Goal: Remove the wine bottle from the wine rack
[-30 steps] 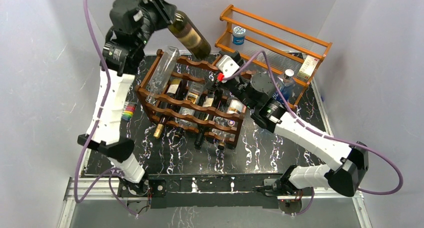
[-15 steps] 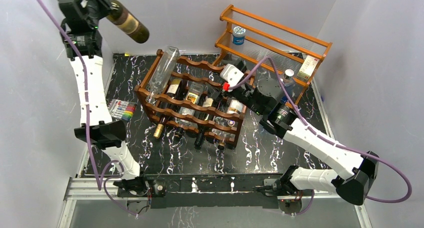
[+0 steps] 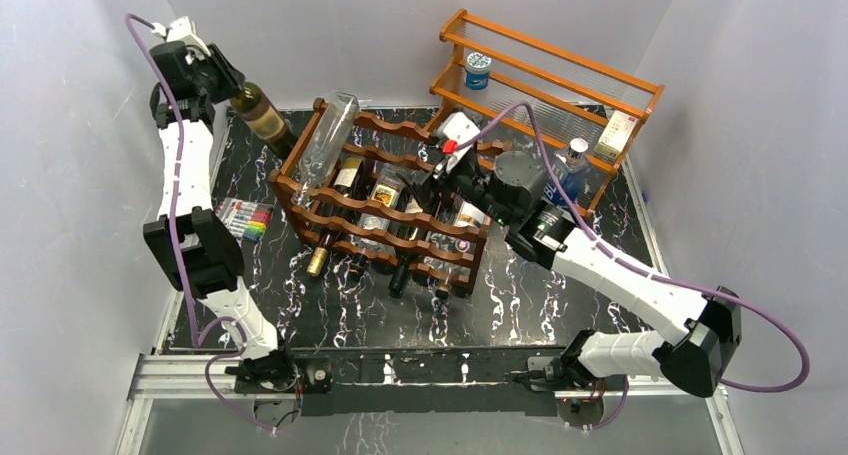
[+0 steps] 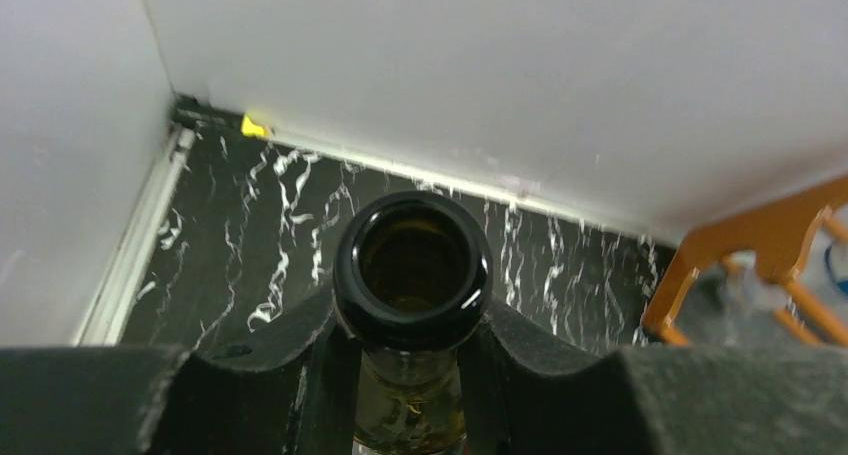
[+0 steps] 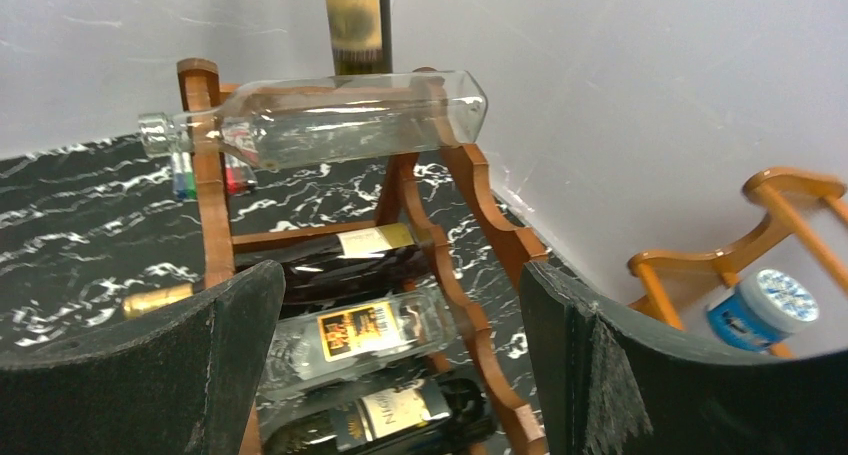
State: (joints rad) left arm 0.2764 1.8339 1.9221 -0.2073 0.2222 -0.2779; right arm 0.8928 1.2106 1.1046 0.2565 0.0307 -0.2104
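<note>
My left gripper (image 3: 222,80) is shut on the neck of a dark green wine bottle (image 3: 262,118) and holds it tilted at the far left, clear of the dark reddish-brown wine rack (image 3: 385,212). In the left wrist view the bottle's open mouth (image 4: 412,267) sits between my black fingers (image 4: 250,375). My right gripper (image 3: 432,180) is open and empty over the rack's right side. In the right wrist view its pads (image 5: 140,375) frame labelled bottles (image 5: 362,333) in the rack (image 5: 470,205), and the held bottle's body (image 5: 356,20) shows behind it.
A clear empty bottle (image 3: 328,145) lies across the rack's top left. Several more bottles fill the lower slots. A lighter orange shelf (image 3: 545,80) with a blue jar (image 3: 477,70) stands back right. A marker pack (image 3: 245,217) lies left. White walls close in on all sides.
My left arm swung the wine bottle from above the rack out to the far left, then lowered it toward the back-left corner. My right gripper lowered slightly over the rack.
</note>
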